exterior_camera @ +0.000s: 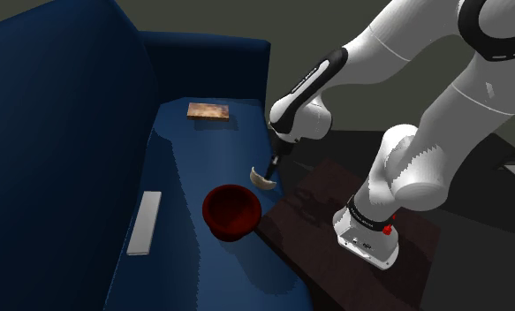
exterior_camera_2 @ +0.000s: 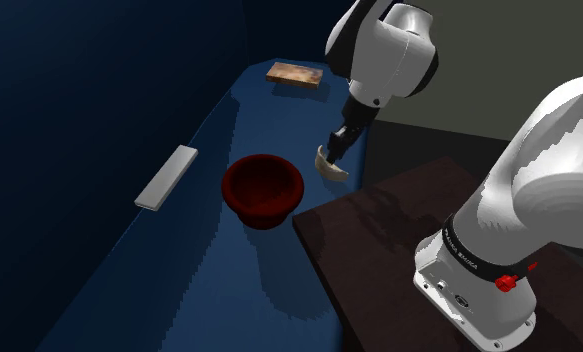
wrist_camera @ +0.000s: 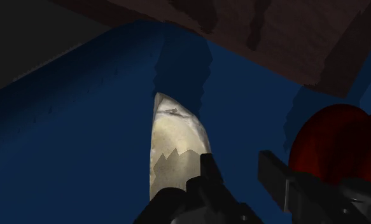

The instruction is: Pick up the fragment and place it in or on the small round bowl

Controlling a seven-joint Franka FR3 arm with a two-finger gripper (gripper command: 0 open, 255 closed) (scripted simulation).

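Note:
A pale, pointed fragment (exterior_camera: 262, 180) (exterior_camera_2: 330, 168) lies at the front edge of the blue sofa seat (exterior_camera: 185, 150), beside a dark red round bowl (exterior_camera: 231, 210) (exterior_camera_2: 263, 187). My black gripper (exterior_camera: 271, 168) (exterior_camera_2: 334, 150) points down right over the fragment. In the wrist view the gripper (wrist_camera: 238, 165) has its fingers apart, with only blue seat showing between them. There the fragment (wrist_camera: 174, 137) sits against the outer side of one finger, not in the gap. The bowl (wrist_camera: 330, 146) is on the other side of the gripper.
A flat white bar (exterior_camera: 145, 221) (exterior_camera_2: 166, 177) lies near the sofa's backrest. A brown wooden block (exterior_camera: 208, 110) (exterior_camera_2: 296, 73) rests at the seat's far end. A dark brown table (exterior_camera: 317, 203) (exterior_camera_2: 379, 240) carrying my base butts against the sofa's front edge.

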